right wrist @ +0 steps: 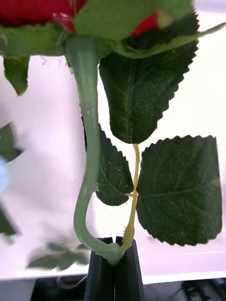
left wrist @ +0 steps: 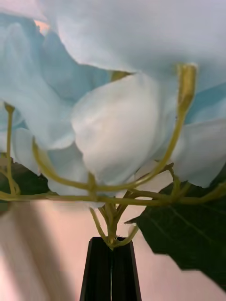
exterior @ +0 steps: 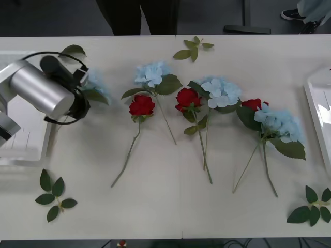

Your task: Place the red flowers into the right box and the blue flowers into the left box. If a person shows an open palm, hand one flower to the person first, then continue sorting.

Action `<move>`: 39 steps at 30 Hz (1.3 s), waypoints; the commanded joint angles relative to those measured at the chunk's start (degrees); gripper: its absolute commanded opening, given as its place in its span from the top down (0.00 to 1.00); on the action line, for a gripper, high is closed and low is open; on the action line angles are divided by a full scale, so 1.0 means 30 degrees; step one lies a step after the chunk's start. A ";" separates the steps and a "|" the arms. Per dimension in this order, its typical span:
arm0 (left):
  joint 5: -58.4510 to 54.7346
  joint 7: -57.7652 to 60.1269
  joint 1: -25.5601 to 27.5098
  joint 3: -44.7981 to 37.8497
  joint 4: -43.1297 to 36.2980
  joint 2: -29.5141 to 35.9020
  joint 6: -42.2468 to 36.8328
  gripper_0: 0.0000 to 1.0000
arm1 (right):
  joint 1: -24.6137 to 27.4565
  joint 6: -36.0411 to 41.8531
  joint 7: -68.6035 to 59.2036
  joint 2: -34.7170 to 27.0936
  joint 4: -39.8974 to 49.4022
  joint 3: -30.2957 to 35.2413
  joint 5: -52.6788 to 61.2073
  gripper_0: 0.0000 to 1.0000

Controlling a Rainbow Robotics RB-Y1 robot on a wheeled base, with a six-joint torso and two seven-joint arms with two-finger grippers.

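A thin grip on stems leaves both flowers liable to swing or slip before reaching their trays. The left hand [left wrist: 111, 268], closed on a blue flower [left wrist: 117, 94], hangs beside the left tray [exterior: 23, 150] at the table's left edge. The right hand [right wrist: 114, 268] pinches a red rose [right wrist: 84, 141] by its stem.

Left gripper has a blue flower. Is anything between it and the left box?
Nothing visible. The left gripper is shut on the blue flower, held just beside the left box on the side toward the table's middle. The visible part of the box is bare, though the arm hides much of it.
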State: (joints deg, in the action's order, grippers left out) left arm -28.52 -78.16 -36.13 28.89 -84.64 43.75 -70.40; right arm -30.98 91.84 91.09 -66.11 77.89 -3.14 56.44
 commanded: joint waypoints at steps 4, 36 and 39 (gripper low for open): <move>-0.1976 0.0769 -0.0204 -0.3653 -0.0761 0.4344 -0.2225 1.00 | -0.0250 -0.2166 0.0019 -0.0113 -0.0564 -0.0155 -0.5337 1.00; 0.0807 0.2967 0.1465 -0.2276 0.2930 0.5399 0.0324 0.15 | -0.0221 -1.1014 0.0517 0.2817 -0.7859 -0.0536 -1.0493 0.10; 0.0719 0.1912 0.1465 -0.2276 0.2666 0.5399 0.0294 0.00 | -0.0250 -1.0985 0.0546 0.2817 -0.7859 -0.0507 -0.9907 0.09</move>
State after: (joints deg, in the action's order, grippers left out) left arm -26.47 -67.42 -31.16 23.37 -74.88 58.76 -69.26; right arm -30.97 58.82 91.56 -56.39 53.95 -4.82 25.19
